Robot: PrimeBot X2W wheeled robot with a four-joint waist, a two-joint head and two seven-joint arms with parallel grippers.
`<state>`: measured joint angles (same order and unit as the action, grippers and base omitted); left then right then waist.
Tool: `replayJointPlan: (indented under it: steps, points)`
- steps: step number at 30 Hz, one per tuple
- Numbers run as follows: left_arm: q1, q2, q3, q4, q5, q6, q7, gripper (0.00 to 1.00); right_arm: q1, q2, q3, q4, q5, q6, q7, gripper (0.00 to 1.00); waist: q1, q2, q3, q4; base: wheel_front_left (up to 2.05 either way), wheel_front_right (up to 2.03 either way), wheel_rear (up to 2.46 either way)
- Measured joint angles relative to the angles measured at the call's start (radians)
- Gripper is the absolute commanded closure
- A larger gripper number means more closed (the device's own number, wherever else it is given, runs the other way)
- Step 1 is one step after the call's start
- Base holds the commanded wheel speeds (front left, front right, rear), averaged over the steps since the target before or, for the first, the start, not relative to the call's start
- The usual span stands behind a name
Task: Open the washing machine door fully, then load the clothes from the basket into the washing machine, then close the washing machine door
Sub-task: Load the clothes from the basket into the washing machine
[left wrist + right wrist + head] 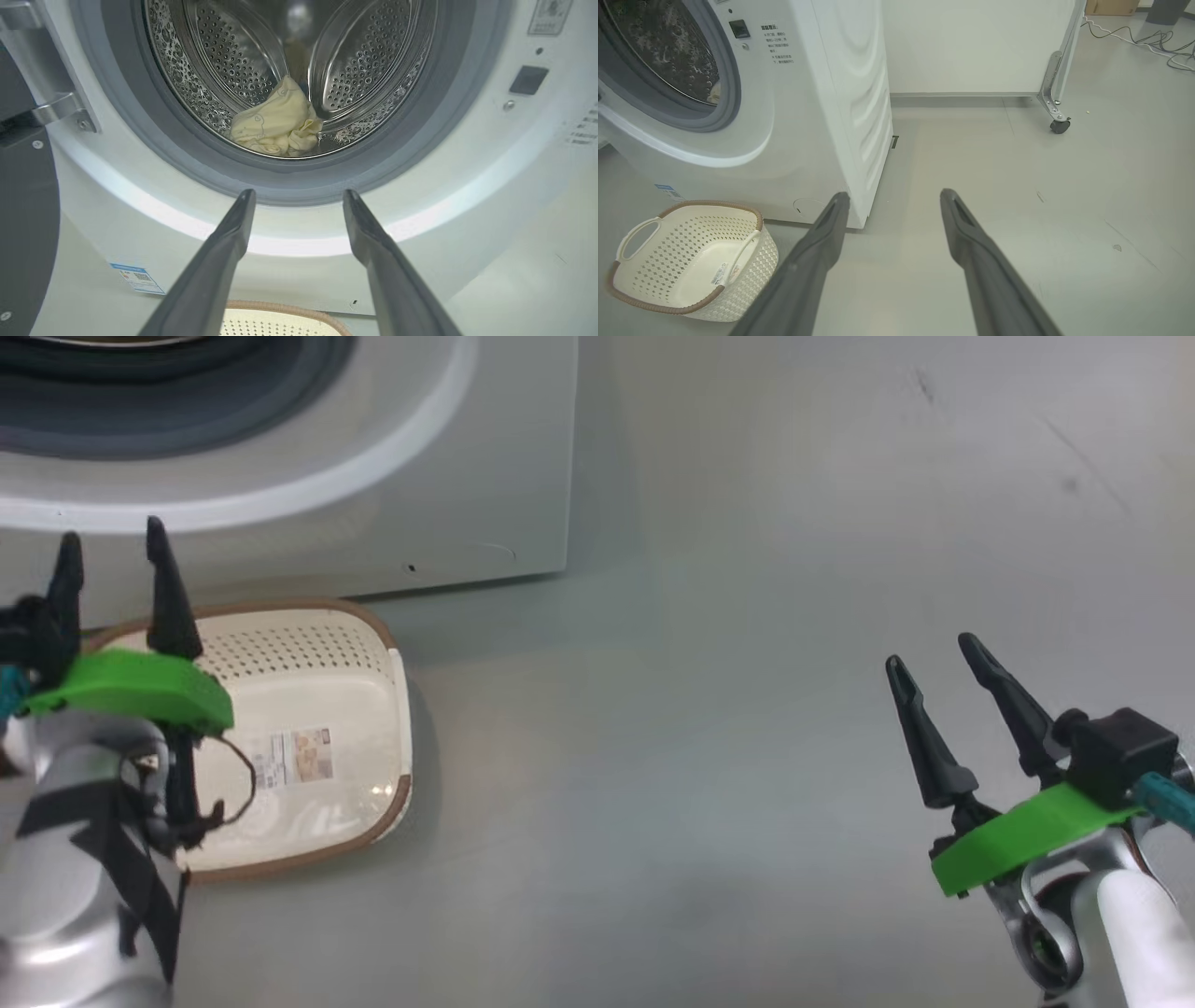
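Note:
The cream clothes (275, 123) lie bunched at the bottom of the steel drum of the white washing machine (467, 154). The black door (23, 210) stands swung open at the left of the left wrist view. My left gripper (299, 196) is open with nothing between its fingers, just in front of the drum mouth; in the head view it (112, 546) hangs over the basket (308, 709). The cream basket (691, 261) sits on the floor before the machine with nothing inside but a label sticker. My right gripper (934, 649) stands open over bare floor to the right.
Grey floor stretches to the right of the washing machine (467, 476). A white panel on a castor wheel (1059, 126) stands behind, with cables (1157, 42) on the floor at the far right.

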<state>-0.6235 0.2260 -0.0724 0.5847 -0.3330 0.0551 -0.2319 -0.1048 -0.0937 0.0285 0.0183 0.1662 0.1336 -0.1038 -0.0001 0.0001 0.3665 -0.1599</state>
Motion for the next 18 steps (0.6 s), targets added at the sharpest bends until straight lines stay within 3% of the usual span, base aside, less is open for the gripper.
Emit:
replayJointPlan:
  steps: [18]
  points:
    - [0.515, -0.037, -0.061, -0.423, 0.017, 0.092, 0.006, 0.0, 0.145, -0.024, -0.021, -0.063, -0.001, 0.0, 0.08, 0.0, -0.0001, 0.0, -0.216, 0.052, 0.0, 0.0, 0.0]
